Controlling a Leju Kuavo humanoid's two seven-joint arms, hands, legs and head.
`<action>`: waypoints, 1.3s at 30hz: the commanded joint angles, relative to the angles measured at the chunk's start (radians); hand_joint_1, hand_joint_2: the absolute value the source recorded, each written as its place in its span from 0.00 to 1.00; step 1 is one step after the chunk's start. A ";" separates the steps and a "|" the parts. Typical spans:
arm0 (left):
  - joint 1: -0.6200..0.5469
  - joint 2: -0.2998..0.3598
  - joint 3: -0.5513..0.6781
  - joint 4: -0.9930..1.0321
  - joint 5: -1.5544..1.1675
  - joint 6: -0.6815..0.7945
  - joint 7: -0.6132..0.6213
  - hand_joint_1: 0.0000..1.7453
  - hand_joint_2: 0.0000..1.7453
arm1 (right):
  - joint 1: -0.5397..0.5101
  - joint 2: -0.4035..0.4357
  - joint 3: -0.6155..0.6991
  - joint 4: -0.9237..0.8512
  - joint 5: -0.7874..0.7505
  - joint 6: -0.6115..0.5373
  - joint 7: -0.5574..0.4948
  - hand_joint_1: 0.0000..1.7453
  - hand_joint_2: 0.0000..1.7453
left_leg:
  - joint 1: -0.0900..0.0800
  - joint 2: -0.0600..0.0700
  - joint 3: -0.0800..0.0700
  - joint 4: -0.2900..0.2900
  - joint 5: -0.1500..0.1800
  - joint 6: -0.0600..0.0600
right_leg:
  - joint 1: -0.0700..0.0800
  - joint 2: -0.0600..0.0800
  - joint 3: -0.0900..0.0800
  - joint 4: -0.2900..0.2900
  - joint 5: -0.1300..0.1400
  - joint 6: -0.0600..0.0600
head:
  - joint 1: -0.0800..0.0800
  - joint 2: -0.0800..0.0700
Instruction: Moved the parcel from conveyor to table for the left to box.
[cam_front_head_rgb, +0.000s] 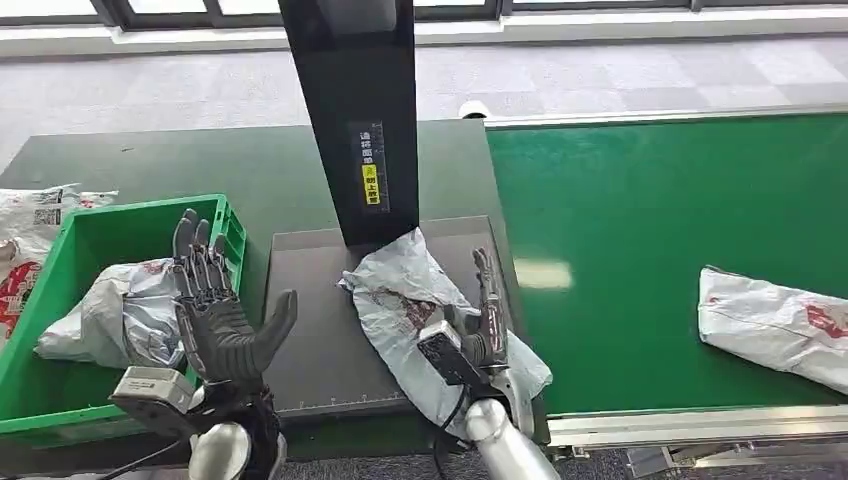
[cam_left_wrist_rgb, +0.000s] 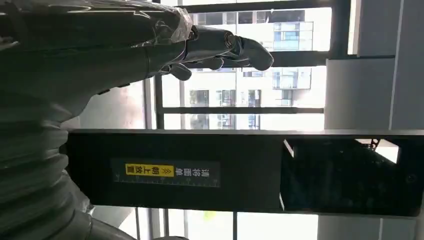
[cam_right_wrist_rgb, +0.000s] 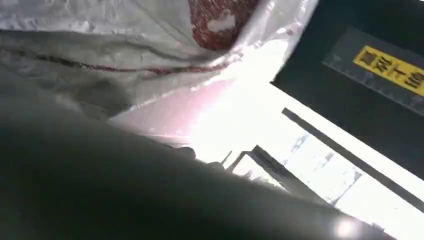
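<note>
So the green conveyor (cam_front_head_rgb: 680, 250) takes up the whole right side, with the dark bench (cam_front_head_rgb: 200, 165) butted up against its left edge. A black post (cam_front_head_rgb: 352, 110) with a yellow label stands at the back of a grey mat (cam_front_head_rgb: 320, 330) on the bench. Green crate (cam_front_head_rgb: 120, 225) sits on the left with a crumpled bag (cam_front_head_rgb: 125, 310) inside it, and another bag (cam_front_head_rgb: 40, 215) lies just beyond the crate's far corner. One more bag (cam_front_head_rgb: 775, 325) lies on the belt, well apart from the rest. The parcel (cam_front_head_rgb: 400, 300) is lying on the mat, its far tip touching the foot of the post. The right hand (cam_front_head_rgb: 485, 325) rests on the parcel's near right part, but its fingers aren't actually gripping it. Left hand (cam_front_head_rgb: 215, 310) hovers by the crate's right edge, fingers (cam_front_head_rgb: 195, 255) spread wide apart and upright, holding nothing.
</note>
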 joint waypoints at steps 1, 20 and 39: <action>-0.027 0.022 -0.043 0.051 -0.001 0.006 0.005 0.00 1.00 | 0.141 -0.011 0.049 -0.363 -0.016 -0.098 -0.045 0.00 0.00 | 0.001 -0.004 0.003 -0.003 0.000 0.000 | 0.001 -0.005 0.004 -0.002 -0.001 -0.001 | 0.000 0.000; -0.027 0.019 -0.037 0.055 -0.005 0.003 0.005 0.00 1.00 | 0.168 -0.011 0.047 -0.455 -0.008 -0.098 -0.045 0.00 0.00 | 0.001 -0.002 0.004 -0.003 0.000 0.000 | 0.001 -0.003 0.005 -0.003 -0.001 -0.001 | 0.000 0.000; -0.109 0.005 0.020 0.244 -0.049 -0.036 0.022 0.00 1.00 | 0.286 -0.011 0.126 -0.942 0.028 -0.098 -0.045 0.00 1.00 | -0.001 -0.001 0.003 -0.001 -0.001 -0.001 | 0.000 -0.001 0.003 -0.001 -0.001 -0.001 | 0.000 0.000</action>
